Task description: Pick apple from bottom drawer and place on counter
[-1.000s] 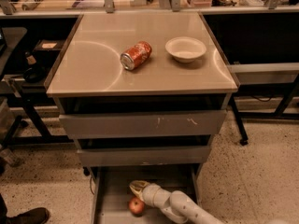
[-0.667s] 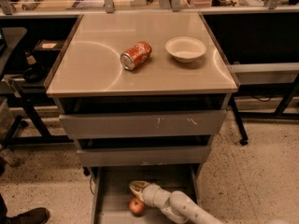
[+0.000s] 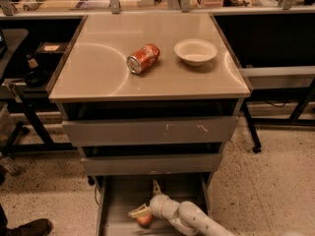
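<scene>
**Apple still low in the drawer, pincer right on it**

Speckled floor surrounds a grey cabinet whose bottom drawer (image 3: 118,195) stands pulled open. The apple (image 3: 144,221) lies on the drawer floor near its front. The pincer (image 3: 141,212) is down in the tray, pressed against the top of the fruit. It is spread wide and has not closed on the apple.

Several things could go wrong from here. A round apple touched off-centre is likely to roll, and it could slip toward a drawer wall where the pincer has little room. If it is lifted with a weak hold it may drop back into the tray. The way up looks tight too. The two upper drawers (image 3: 147,131) overhang the rear of the tray, so a rise begun too far back could knock the arm or the fruit against their fronts. On the worktop (image 3: 98,77), a crushed soda can (image 3: 143,58) and a white bowl (image 3: 195,51) take up the middle and right, and a careless set-down could nudge either.

A second ago the pincer sat just behind the apple with a sliver of tray showing between them. It has since opened wide over the fruit. The apple, can and bowl have not visibly shifted.
</scene>
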Motion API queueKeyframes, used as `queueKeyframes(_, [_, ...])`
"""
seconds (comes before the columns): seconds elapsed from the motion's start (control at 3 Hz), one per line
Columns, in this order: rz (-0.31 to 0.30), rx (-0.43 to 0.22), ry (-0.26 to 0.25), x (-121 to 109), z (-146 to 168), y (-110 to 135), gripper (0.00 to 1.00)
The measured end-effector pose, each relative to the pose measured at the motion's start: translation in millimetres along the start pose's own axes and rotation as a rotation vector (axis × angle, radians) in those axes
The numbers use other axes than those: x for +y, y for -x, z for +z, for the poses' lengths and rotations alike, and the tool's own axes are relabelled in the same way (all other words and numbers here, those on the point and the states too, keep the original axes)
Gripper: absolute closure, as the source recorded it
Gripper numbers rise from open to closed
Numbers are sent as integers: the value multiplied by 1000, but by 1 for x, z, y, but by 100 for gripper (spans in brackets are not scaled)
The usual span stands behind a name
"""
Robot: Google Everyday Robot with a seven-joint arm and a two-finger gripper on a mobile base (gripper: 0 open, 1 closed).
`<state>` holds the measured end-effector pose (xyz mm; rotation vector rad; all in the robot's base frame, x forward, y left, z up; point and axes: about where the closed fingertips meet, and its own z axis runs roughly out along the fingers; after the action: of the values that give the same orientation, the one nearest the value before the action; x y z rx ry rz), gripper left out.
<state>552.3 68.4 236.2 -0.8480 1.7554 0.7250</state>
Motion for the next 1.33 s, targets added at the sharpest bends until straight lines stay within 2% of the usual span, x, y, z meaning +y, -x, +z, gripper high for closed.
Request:
queueKeyframes(0.33, [0, 0, 0, 0, 0, 0, 0])
queueKeyframes(0.67, [-6, 54, -9, 4, -7, -3, 0])
queueKeyframes(1.0, [-12, 176, -28, 12, -22, -9, 0])
queueKeyframes(1.33, [4, 395, -73, 32, -53, -35, 0])
